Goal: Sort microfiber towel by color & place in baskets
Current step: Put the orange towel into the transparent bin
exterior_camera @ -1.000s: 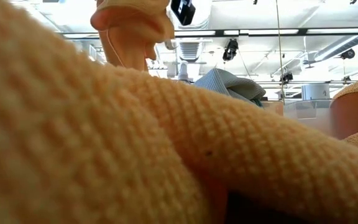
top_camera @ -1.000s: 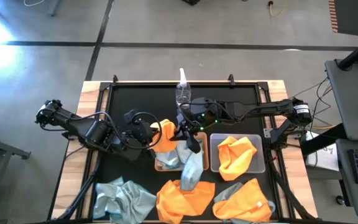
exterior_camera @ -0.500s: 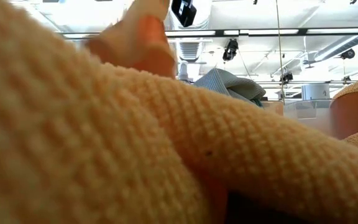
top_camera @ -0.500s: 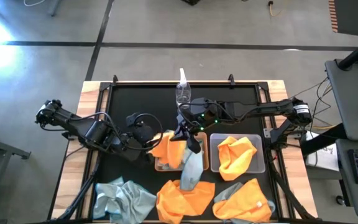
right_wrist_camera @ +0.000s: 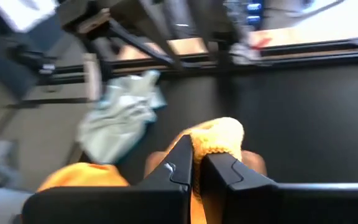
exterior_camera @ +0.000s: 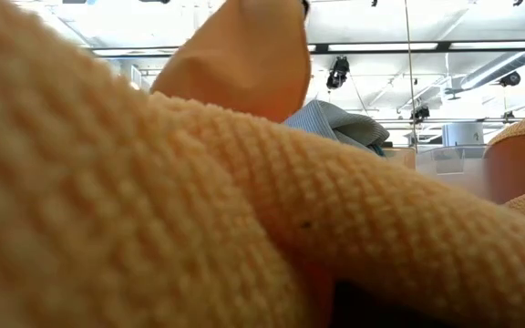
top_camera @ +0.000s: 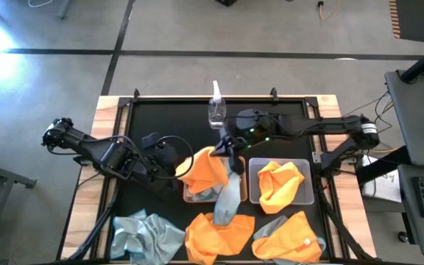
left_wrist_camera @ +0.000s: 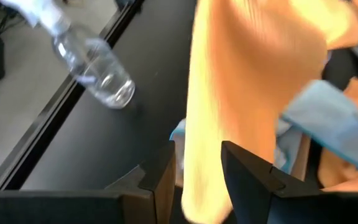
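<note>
My right gripper (right_wrist_camera: 196, 163) pinched the limp orange towel (top_camera: 206, 171) by a bunched edge above the tan basket (top_camera: 191, 197); my left gripper (left_wrist_camera: 197, 163) straddled its light hanging fold, fingers apart.

A black table top (top_camera: 160, 118) with wooden edges is seen. On it stand a spray bottle (top_camera: 216, 109) at twelve o'clock, two baskets (top_camera: 190, 197) (top_camera: 304, 193) near centre, and loose towels (top_camera: 144, 234) (top_camera: 219, 237) (top_camera: 289, 239) toward six o'clock.
</note>
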You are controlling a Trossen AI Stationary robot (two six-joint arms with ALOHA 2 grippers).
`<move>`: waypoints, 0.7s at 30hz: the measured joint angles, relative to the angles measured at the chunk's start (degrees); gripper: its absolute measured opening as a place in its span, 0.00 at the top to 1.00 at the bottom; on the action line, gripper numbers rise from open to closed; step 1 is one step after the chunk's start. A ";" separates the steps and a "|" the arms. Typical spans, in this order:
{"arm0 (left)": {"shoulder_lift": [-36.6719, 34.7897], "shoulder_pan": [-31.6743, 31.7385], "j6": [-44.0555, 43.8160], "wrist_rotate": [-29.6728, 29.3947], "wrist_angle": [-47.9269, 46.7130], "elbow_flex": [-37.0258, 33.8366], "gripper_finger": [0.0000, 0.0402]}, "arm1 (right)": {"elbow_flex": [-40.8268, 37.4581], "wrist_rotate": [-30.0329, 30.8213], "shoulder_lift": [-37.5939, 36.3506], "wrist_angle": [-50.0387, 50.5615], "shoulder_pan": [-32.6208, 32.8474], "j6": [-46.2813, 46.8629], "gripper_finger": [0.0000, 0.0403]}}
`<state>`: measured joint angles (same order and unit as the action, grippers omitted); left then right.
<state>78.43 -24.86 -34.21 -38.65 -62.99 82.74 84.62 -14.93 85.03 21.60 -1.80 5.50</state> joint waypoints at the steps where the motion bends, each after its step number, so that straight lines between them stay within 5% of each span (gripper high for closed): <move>1: 0.00 0.00 -1.20 -0.03 -1.08 0.00 0.72 | 0.00 2.23 -1.09 1.65 -0.02 -0.35 0.98; 12: -0.02 0.00 -5.69 -0.96 -4.95 0.00 0.72 | 0.00 19.43 -12.98 17.09 0.02 2.35 0.98; 21: -0.04 0.00 -5.56 -1.38 -5.65 0.02 0.72 | 0.00 20.82 -18.41 25.47 0.64 10.26 0.98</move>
<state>78.39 -24.86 -39.77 -40.03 -68.64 82.76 84.62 5.89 66.62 47.07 -1.16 15.76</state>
